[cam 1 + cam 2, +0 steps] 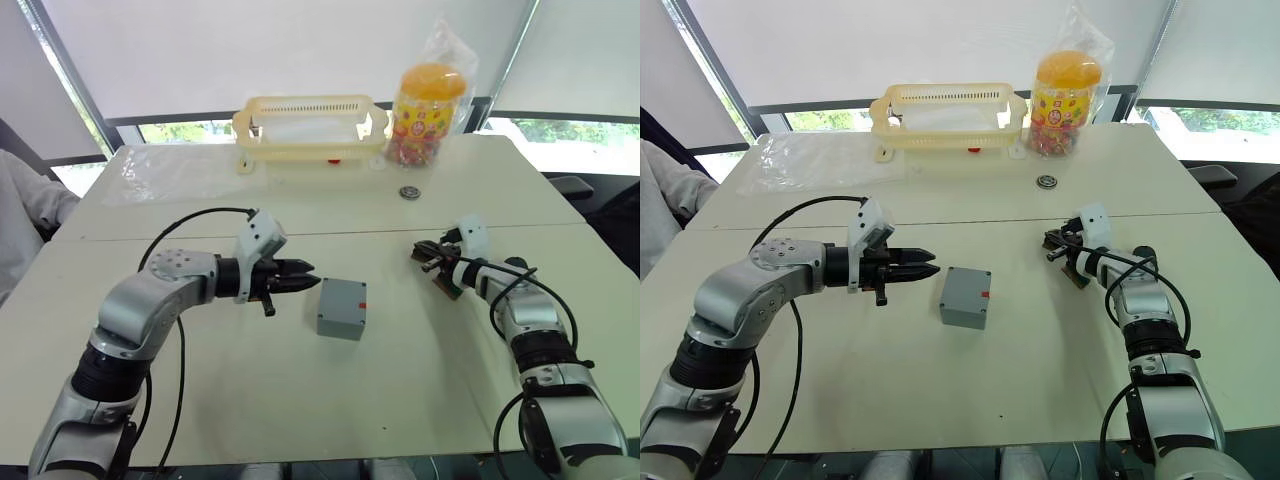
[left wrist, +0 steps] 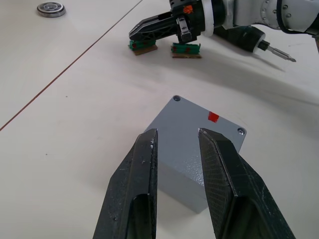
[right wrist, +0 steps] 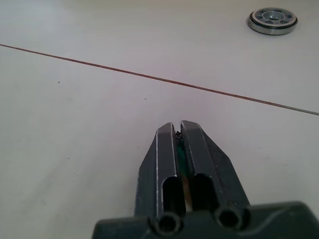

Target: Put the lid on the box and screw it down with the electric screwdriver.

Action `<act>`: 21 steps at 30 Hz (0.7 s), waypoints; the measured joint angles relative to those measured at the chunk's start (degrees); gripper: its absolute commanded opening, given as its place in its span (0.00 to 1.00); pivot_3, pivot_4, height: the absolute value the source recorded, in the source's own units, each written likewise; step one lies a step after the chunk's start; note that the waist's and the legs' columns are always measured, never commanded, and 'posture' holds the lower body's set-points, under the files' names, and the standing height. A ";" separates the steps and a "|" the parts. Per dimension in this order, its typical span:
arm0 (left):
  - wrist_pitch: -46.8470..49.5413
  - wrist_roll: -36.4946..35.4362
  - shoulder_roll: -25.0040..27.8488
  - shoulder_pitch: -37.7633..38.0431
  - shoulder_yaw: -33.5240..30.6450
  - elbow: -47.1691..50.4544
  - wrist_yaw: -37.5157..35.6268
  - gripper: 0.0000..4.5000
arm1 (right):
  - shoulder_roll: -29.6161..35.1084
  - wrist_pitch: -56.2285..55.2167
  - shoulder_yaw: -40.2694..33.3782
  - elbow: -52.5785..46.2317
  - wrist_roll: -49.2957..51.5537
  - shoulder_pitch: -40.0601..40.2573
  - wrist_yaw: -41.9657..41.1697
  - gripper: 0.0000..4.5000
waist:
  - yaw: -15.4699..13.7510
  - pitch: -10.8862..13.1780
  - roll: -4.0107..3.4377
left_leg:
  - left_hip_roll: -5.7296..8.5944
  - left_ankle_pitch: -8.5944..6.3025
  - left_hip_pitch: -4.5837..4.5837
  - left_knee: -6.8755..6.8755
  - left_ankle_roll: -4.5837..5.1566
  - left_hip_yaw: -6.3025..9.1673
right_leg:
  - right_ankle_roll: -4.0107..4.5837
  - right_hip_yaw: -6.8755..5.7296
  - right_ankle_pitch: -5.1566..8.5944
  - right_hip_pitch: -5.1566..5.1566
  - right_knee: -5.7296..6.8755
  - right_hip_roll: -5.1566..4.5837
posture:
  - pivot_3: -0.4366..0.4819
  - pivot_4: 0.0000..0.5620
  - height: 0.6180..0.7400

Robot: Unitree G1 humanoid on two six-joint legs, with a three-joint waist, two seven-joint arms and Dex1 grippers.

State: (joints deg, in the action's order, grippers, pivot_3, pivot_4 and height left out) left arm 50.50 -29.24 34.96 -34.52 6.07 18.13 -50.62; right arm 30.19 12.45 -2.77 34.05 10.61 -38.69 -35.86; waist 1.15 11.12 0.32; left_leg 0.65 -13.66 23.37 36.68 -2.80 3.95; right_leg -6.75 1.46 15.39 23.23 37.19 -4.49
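The grey box [image 1: 342, 308] stands mid-table. The lid [image 2: 199, 129] lies flat on top of it, with screw holes at the corners and a small red mark. My left gripper [image 1: 308, 274] is open just left of the box and higher than it, with nothing between its fingers [image 2: 144, 169]. My right gripper [image 1: 420, 255] is shut low over a green-brown bit strip [image 2: 143, 46], and a tiny dark speck that I cannot identify sits at its tips [image 3: 178, 133]. The electric screwdriver [image 2: 251, 40] lies on the table under my right forearm, its metal bit pointing away from the box.
A second bit strip [image 2: 186, 49] lies beside the first. A round metal bearing [image 1: 409, 191] sits behind my right gripper. At the back stand a yellow plastic rack [image 1: 310, 125] and a candy jar [image 1: 428, 110]. A clear plastic sheet [image 1: 170, 170] lies back left, and a person's sleeve [image 1: 25, 210] shows at the left edge.
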 measured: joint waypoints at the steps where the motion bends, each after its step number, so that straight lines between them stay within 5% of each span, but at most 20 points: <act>1: 0.00 0.00 0.00 0.00 0.01 0.00 0.03 0.28 | -0.01 0.00 0.00 0.00 -0.18 0.00 -0.01 0.00 | 0.00 0.00 0.00 | 0.00 0.00 0.00 0.00 0.00 0.00 | 0.00 0.00 0.00 0.00 0.00 0.00 | 0.48 0.27 1.00; 21: -1.22 0.04 -0.20 -0.01 1.77 -1.60 0.42 0.28 | 0.15 0.81 -1.09 -5.24 -0.26 0.06 0.23 0.00 | -0.01 0.00 0.00 | 0.00 0.00 0.00 0.00 0.00 0.00 | 0.00 0.00 0.00 0.00 0.00 0.00 | 0.48 0.27 1.00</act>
State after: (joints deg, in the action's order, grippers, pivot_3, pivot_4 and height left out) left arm 49.29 -29.20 34.76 -34.53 7.84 16.53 -50.20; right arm 30.34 13.26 -3.86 28.80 10.35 -38.63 -35.62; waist 1.14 11.12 0.32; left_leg 0.65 -13.66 23.37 36.68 -2.80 3.95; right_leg -6.75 1.46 15.39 23.23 37.19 -4.49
